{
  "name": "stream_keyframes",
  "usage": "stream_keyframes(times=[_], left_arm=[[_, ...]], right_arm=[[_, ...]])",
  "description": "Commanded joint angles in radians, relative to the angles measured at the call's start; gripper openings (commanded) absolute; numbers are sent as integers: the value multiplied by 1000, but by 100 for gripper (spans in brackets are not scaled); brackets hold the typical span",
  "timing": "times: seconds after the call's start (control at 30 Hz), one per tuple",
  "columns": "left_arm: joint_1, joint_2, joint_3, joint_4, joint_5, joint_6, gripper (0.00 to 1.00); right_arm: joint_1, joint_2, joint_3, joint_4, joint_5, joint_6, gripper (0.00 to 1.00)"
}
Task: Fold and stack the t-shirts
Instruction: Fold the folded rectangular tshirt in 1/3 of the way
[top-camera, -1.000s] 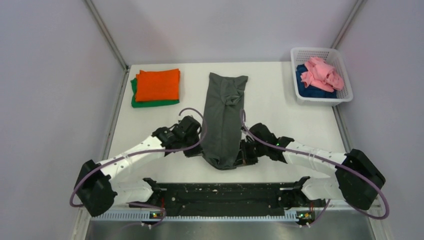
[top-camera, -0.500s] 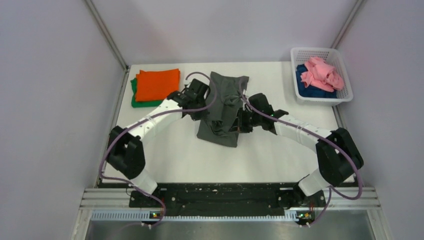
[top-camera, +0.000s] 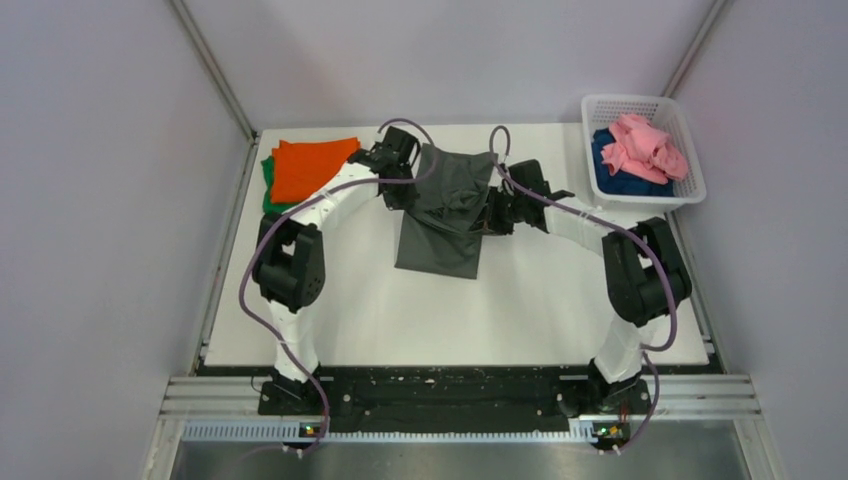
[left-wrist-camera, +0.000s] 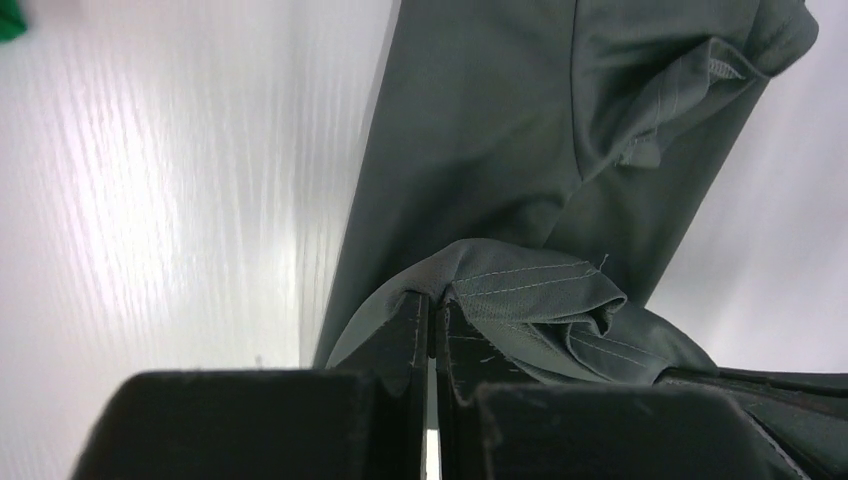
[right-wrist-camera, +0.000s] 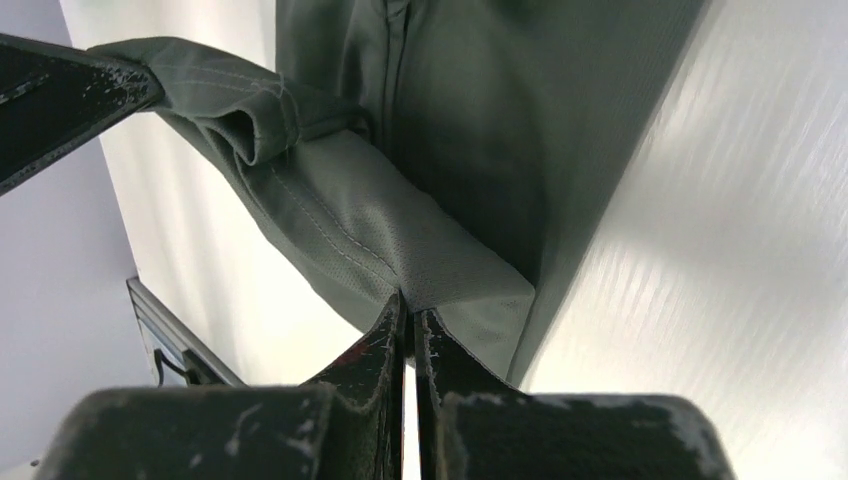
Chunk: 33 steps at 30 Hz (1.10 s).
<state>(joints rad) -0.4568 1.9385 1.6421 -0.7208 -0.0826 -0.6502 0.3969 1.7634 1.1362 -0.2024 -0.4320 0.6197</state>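
Twice over, clamping the dark grey t-shirt (top-camera: 440, 240): pinching it at its 9 o'clock side with the left gripper (top-camera: 410, 190) and at its 3 o'clock side with the right gripper (top-camera: 490, 215). Pressing the left fingers (left-wrist-camera: 400, 345) tight together on a bunched, stitched hem, with nothing but cloth between them. Holding the right fingers (right-wrist-camera: 385, 345) clenched likewise on a stitched hem corner. Holding that hem strung from one gripper across to the other, over a flatter layer of the same shirt. Resting the shirt on the white table (top-camera: 450, 320) toward 12 o'clock from the table centre, between the two wrists, with a straight edge facing 6 o'clock and creases gathering near the 3 o'clock grip. Reaching toward 12 o'clock with both arms, elbows raised over the 9 o'clock and 3 o'clock sides of the table. Showing at 10 o'clock an orange t-shirt (top-camera: 310, 168), folded square and lying on a green t-shirt (top-camera: 267, 190) peeking out along the 9 o'clock and 6 o'clock margins; passing the left arm in front of the orange one's 4 o'clock corner. Showing at 2 o'clock a white mesh basket (top-camera: 620, 100), at the table's far corner, containing a crumpled pink t-shirt (top-camera: 645, 145) piled on a dark blue t-shirt (top-camera: 615, 180), well apart from the grey shirt.
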Motion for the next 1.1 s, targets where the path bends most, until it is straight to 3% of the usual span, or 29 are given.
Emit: stream_keyframes(times=[0.0, 0.2, 0.3, 0.4, 0.43, 0.47, 0.53, 0.67, 0.8, 1.07], left_arm=[[21, 92, 123, 7, 40, 57, 0], [53, 215, 227, 1, 116, 54, 2], [69, 254, 296, -19, 148, 48, 39], [76, 251, 352, -45, 153, 47, 68], [76, 237, 353, -47, 149, 47, 93], [75, 217, 343, -44, 151, 43, 98], [74, 170, 294, -35, 171, 37, 99], [73, 36, 85, -17, 143, 5, 99], [74, -126, -177, 22, 119, -39, 99], [74, -396, -552, 82, 123, -148, 99]], right_arm=[[-23, 67, 73, 64, -13, -23, 0], [-58, 172, 146, 104, 5, -26, 1], [-74, 220, 205, 104, 0, -28, 18], [-76, 215, 246, 82, 1, -51, 53], [-77, 201, 247, 78, 5, -62, 65], [-77, 183, 240, 70, 13, -76, 76], [-75, 141, 212, 48, 34, -97, 86], [-66, 32, 96, 30, 50, -140, 88], [13, -33, 8, 42, -28, -196, 88], [157, 136, 132, 162, -73, -194, 89]])
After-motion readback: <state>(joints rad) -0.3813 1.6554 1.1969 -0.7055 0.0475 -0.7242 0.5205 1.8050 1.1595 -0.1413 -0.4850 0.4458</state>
